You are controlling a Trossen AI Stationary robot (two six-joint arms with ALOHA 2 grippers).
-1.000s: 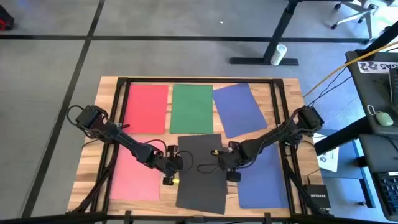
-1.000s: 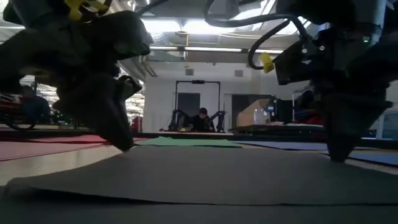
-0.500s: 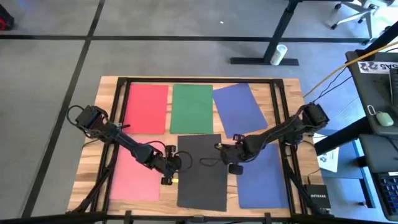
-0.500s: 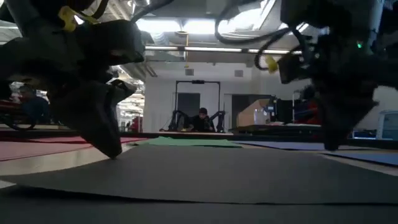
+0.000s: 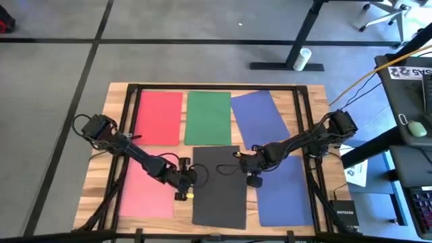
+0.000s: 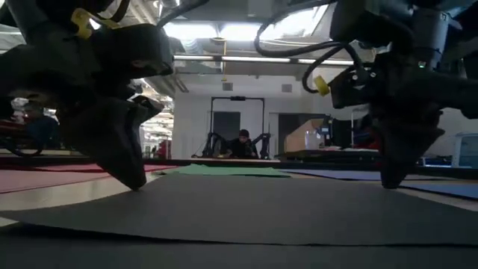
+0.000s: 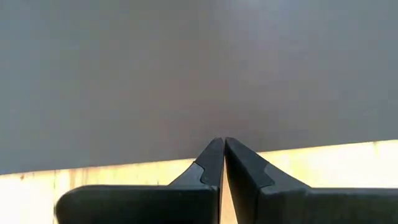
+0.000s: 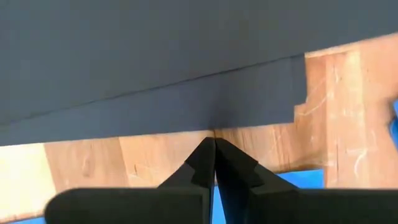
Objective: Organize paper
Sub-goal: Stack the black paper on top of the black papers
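Grey sheet (image 5: 219,185) lies at the table's (image 5: 115,104) near-middle, long axis running front to back, with the left gripper (image 5: 183,179) pinched shut at its left edge and the right gripper (image 5: 248,169) shut at its right edge (neither visibly clamps paper).

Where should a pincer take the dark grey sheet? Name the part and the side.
Take the dark grey sheet by a long edge. It lies on another dark grey sheet, with its near edge slightly raised. The right wrist view shows its edge slightly raised; come in low from that side. The left pincer and right pincer, both shut, sit at opposite edges.
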